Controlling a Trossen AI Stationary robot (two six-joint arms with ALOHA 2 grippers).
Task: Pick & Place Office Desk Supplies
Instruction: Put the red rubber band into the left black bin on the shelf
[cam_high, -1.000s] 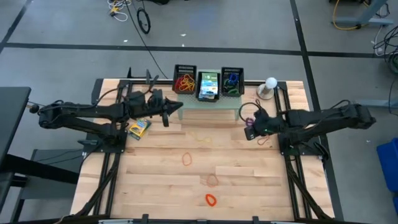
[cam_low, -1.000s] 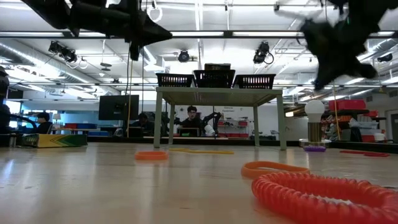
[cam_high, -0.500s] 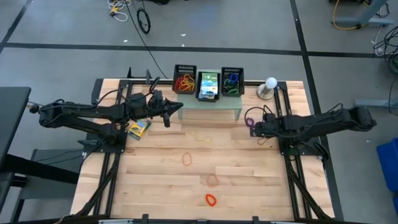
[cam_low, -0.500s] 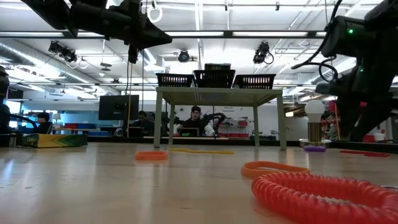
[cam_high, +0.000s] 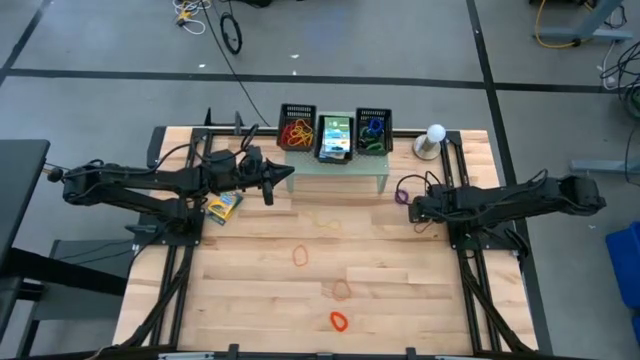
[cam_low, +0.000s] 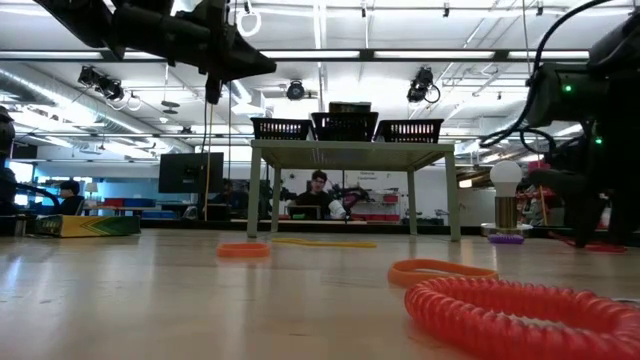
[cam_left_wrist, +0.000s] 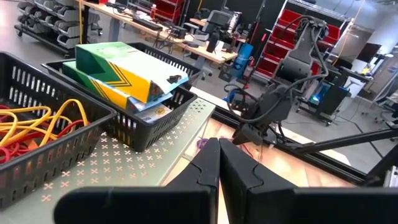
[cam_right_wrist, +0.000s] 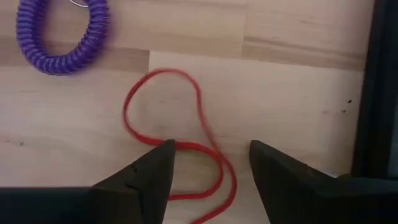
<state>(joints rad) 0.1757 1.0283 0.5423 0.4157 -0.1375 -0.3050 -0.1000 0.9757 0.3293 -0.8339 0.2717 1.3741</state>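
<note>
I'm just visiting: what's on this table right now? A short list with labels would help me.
Left gripper: shut, holding nothing, raised beside the pale green stand
Right gripper: open, low over a red rubber band
Next to it: purple coil
Baskets on stand: three
Loose on table: orange bands, yellow-green box

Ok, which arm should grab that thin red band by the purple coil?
Probably the right: its open claw hangs directly over the red band. The left claw is shut, up by the baskets.
</note>
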